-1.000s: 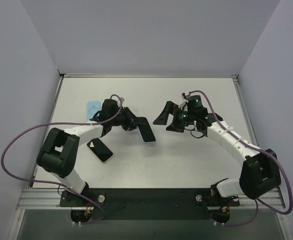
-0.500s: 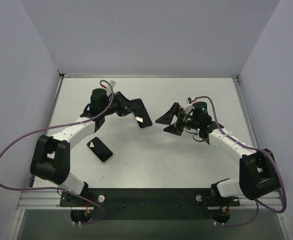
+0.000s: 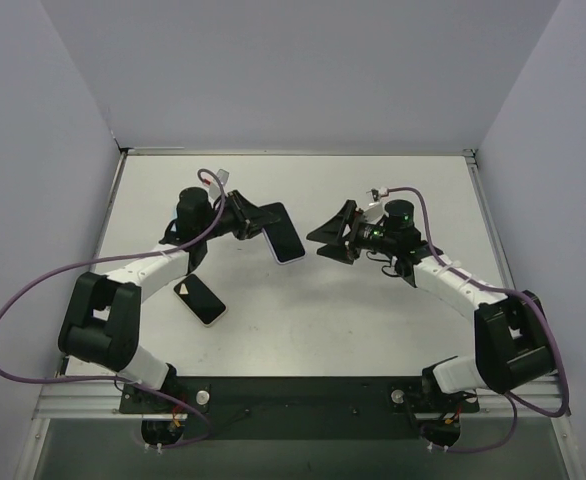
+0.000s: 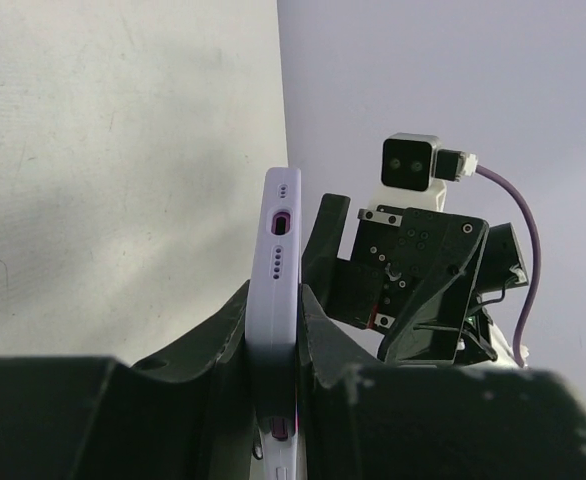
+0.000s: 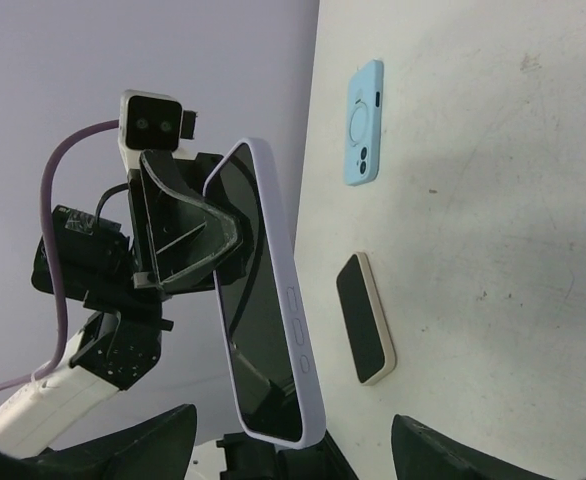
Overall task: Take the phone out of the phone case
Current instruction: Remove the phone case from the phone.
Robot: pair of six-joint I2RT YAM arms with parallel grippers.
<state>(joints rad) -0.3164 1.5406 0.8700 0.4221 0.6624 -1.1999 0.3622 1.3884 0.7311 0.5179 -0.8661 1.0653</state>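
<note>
The phone (image 5: 245,300) is a flat slab with rounded corners and a glossy dark glass face, and it sits in a matte lavender phone case (image 5: 293,330) with raised side buttons along its smooth edge. The left gripper (image 3: 267,224) holds it clear of the white, faintly speckled table (image 3: 373,320). Its black fingers (image 4: 325,335) press against the two broad faces, so the phone is held roughly level. From above, its long axis runs out from that gripper on a slant towards the right arm. In the left wrist view, the narrow held end, with a port slot and rows of small holes, faces the wrist camera. The right gripper's angular black fingers are partly open with nothing between them. It faces the phone's free end from close by, with a gap showing from above. On the table lie a second phone (image 5: 365,318) with a dark face and a cream rim, and further off a light-blue case (image 5: 363,122) with a ring mark on its back. Both lie flat and well apart.
</note>
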